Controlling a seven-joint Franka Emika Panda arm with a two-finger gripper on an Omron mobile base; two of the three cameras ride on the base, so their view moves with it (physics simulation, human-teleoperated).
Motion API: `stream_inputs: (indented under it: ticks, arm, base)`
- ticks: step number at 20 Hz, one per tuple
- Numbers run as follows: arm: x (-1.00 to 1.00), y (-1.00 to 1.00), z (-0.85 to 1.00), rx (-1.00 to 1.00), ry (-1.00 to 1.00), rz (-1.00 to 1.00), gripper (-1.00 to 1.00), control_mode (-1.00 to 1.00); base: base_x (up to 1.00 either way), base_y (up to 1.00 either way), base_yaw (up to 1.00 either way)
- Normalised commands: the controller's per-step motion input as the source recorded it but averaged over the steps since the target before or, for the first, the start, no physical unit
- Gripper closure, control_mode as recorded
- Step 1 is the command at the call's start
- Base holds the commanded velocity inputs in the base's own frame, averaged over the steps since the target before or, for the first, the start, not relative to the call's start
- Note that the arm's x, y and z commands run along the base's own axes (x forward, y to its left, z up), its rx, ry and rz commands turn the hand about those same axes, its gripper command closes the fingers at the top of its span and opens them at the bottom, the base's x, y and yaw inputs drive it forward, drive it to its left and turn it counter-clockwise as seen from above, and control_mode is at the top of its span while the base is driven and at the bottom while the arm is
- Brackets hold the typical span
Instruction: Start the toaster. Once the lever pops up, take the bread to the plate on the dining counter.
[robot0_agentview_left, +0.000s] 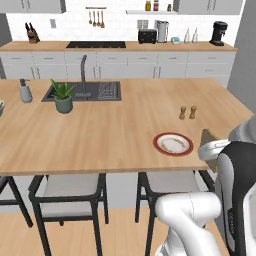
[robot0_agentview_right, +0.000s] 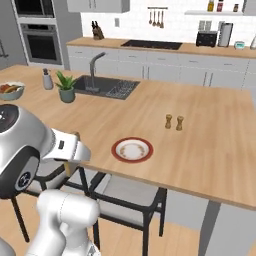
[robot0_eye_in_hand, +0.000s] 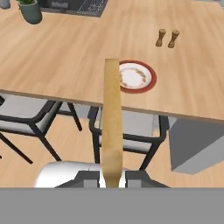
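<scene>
- My claw (robot0_eye_in_hand: 112, 180) is clamped on the bread (robot0_eye_in_hand: 112, 118), which I see edge-on in the hand view, standing up from between my fingertips as a narrow tan strip.
- In the left base view the bread (robot0_agentview_left: 209, 136) peeks out as a tan corner just above my white wrist, off the near right edge of the desk (robot0_agentview_left: 110, 130).
- In the right base view a small tan bit of bread (robot0_agentview_right: 67, 167) shows under my wrist, short of the desk's near edge.
- The plate (robot0_eye_in_hand: 136, 76) lies ahead of my claw on the desk, just beyond the bread's top edge and slightly to its right in the hand view, near the desk's front edge.
- The plate is bare apart from a faint brownish pattern in its white centre; the bread is not on it.
- Two small wooden shakers (robot0_eye_in_hand: 167, 38) stand side by side farther ahead, beyond the plate and a little right.
- A potted plant (robot0_agentview_left: 63, 96) and the sink (robot0_agentview_left: 82, 91) sit far ahead and to my left.
- The toaster (robot0_agentview_left: 147, 35) stands on the far back worktop, well apart from my claw, beside a steel appliance (robot0_agentview_left: 162, 31).
- Dark-framed chairs (robot0_eye_in_hand: 127, 135) are tucked under the desk edge, below and ahead of my claw.
</scene>
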Motion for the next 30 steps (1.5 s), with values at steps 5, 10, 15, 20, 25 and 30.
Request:
stream_inputs:
  ticks: [5, 10, 15, 20, 25, 30]
  arm:
    - [0.15, -0.02, 0.0, 0.0, 0.0, -0.01, 1.0, -1.0]
    - [0.85, -0.14, 0.0, 0.06, 0.01, -0.02, 1.0, -1.0]
    - [0.91, -0.25, 0.0, 0.11, 0.03, 0.0, 1.0, -1.0]
    - [0.75, -0.25, -0.03, 0.11, 0.05, 0.0, 1.0, -1.0]
    - [0.51, -0.08, -0.31, 0.1, 0.04, 0.0, 1.0, -1.0]
    - [0.07, 0.0, -0.46, 0.09, 0.04, -0.01, 1.0, -1.0]
  base:
    - [0.6, -0.04, -0.09]
    - [0.0, 0.0, 0.0]
    - [0.0, 0.0, 0.0]
    - [0.0, 0.0, 0.0]
    - [0.0, 0.0, 0.0]
    - [0.0, 0.0, 0.0]
